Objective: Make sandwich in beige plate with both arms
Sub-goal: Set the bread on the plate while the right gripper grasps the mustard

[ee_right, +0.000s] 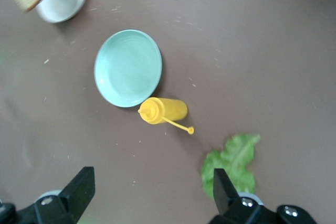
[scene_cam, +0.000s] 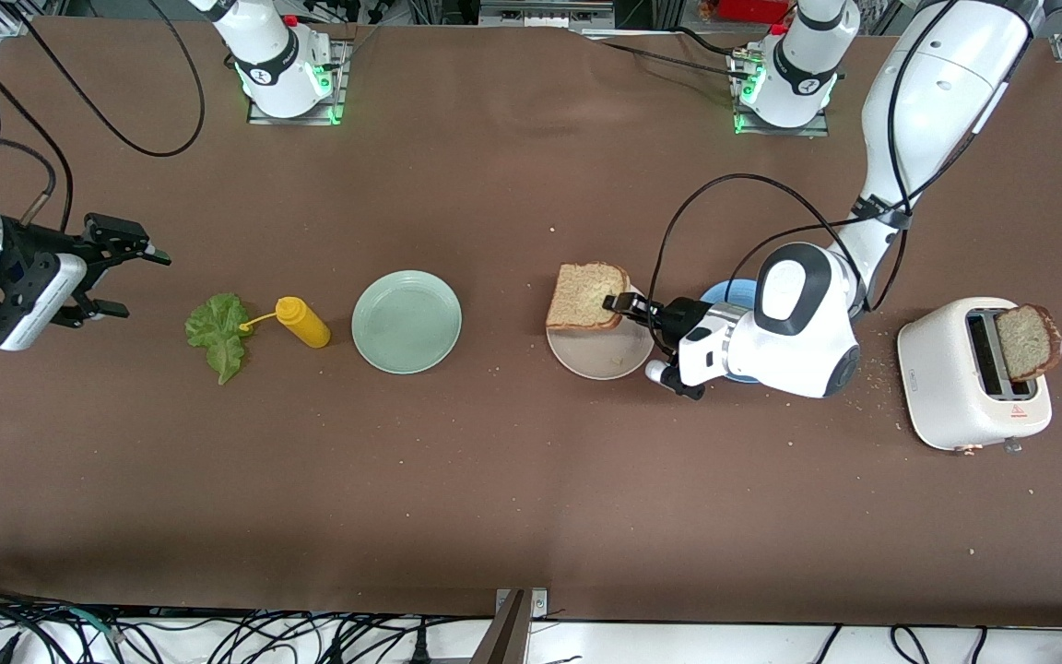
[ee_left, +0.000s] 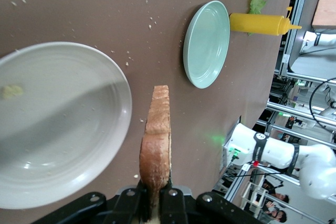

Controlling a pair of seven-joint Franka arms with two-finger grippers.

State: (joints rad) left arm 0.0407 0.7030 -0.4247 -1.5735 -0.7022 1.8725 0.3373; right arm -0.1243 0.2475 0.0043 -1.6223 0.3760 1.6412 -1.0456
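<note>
Left pincer, right of centre in the front frame, is clamped on one edge of a bread slice. The slice hangs over the upper rim of the beige plate, not yet lying in it. In the left wrist frame the slice stands on edge between the fingers, with the plate beside it.

Right pincer, at the frame's left edge, hovers with jaws spread wide and nothing between them; this arm is moving to the lettuce. Just to its right in the frame lies the lettuce leaf, flat on the table, the yellow squeeze bottle standing beside it. Mint-green plate sits centre-left. A second slice stands in the toaster, lower right.

Handling judgement: bread is light, soft, crumbly; an edge grip may tear or dent it, so firm crust is the better hold. Lettuce is limp and thin; pinch near the thick rib.
</note>
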